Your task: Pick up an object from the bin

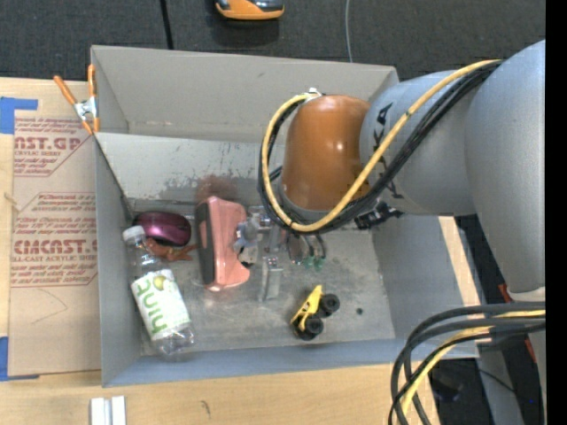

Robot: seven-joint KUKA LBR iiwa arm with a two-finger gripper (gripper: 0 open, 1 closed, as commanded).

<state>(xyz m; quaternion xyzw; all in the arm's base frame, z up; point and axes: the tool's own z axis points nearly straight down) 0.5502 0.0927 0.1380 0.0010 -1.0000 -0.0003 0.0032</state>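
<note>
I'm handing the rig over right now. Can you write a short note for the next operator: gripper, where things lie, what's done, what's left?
Gripper: low over the middle of the bin, open or shut can't be told, no thing visibly held.
Things: the pink block lies just left of the gripper, and contact is unclear. The yellow toy is lower right of it and apart. The purple thing is by the left wall. The bottle lies on its side at lower left.
Done: nothing lifted yet.
Left: grasp one thing, probably the pink block as the nearest, and lift it out.
</note>
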